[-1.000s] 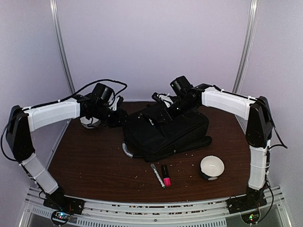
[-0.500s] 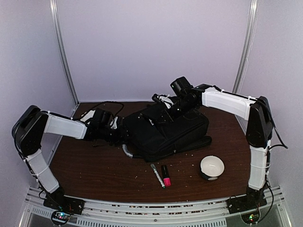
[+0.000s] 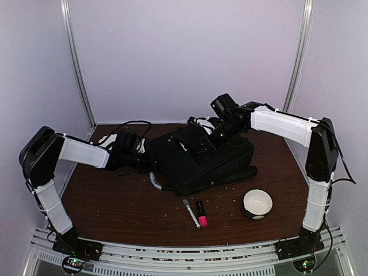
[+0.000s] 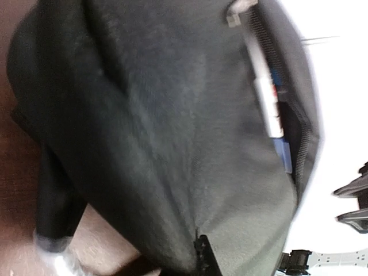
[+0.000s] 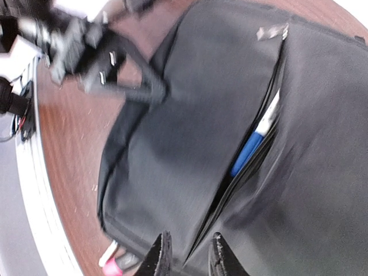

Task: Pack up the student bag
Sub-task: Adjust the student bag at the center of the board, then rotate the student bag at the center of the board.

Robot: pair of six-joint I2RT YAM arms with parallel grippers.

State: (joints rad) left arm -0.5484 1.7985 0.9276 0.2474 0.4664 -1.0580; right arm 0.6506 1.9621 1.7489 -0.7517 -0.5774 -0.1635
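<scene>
The student bag [image 3: 201, 158], a big black backpack, lies in the middle of the table. Its dark fabric [image 4: 172, 132] fills the left wrist view. My left gripper [image 3: 146, 158] is at the bag's left end, shut on a pucker of fabric beside one black fingertip [image 4: 204, 256]. My right gripper [image 5: 190, 259] is over the bag's far side. The lip of a gaping pocket [image 5: 241, 172] sits between its narrowly parted fingers. A blue and white pen [image 5: 253, 144] lies inside that pocket, the same pen [image 4: 269, 109] showing in the left wrist view.
A white marker [image 3: 191, 213] and a pink highlighter [image 3: 202, 214] lie in front of the bag. A round white object [image 3: 257, 203] sits at the front right. The bag's grey-trimmed handle [image 3: 154, 181] sticks out at its front left. Something white [image 3: 109, 140] lies behind the left arm.
My left arm has come down at the bag's left end, and its jaws have closed there. The right gripper has shifted slightly to the right over the bag.
</scene>
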